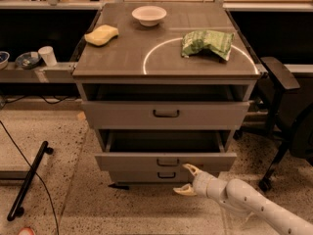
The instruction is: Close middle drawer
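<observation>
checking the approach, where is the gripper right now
In the camera view the gripper sits low, right of centre, open, just in front of the pulled-out middle drawer and slightly right of its handle.

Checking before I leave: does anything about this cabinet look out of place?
Yes. The middle drawer stands pulled out, its inside showing; the top drawer also juts forward a little. The gripper is at the middle drawer's front, jaws open.

hand (188, 180) before middle drawer (127, 161), low (rightward)
</observation>
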`<state>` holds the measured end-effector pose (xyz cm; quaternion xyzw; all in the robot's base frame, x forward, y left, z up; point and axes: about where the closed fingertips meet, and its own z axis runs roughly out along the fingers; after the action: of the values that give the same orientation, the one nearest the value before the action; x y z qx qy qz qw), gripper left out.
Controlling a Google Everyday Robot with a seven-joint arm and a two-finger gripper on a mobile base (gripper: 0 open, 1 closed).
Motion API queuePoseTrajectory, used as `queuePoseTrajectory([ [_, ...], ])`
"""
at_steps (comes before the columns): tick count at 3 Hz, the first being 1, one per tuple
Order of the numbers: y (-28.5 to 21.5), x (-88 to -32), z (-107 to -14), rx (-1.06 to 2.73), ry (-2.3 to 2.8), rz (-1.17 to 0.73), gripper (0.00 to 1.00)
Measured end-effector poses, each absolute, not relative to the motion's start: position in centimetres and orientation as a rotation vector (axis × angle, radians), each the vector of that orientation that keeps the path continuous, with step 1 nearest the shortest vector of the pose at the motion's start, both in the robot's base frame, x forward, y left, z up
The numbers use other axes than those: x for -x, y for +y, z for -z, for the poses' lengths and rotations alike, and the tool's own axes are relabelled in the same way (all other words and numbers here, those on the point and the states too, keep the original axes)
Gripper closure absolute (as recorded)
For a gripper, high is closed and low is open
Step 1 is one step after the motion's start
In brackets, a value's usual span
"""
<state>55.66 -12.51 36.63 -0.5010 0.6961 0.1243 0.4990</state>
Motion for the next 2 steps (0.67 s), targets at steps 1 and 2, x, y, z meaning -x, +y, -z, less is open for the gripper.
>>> queuePoseTrajectory([
  [1,-12.51,-55.66,-36.63,1.212,1.684,-0.301,0.07],
  [2,-12.51,-55.66,-36.63,1.212,1.684,-0.301,0.0],
])
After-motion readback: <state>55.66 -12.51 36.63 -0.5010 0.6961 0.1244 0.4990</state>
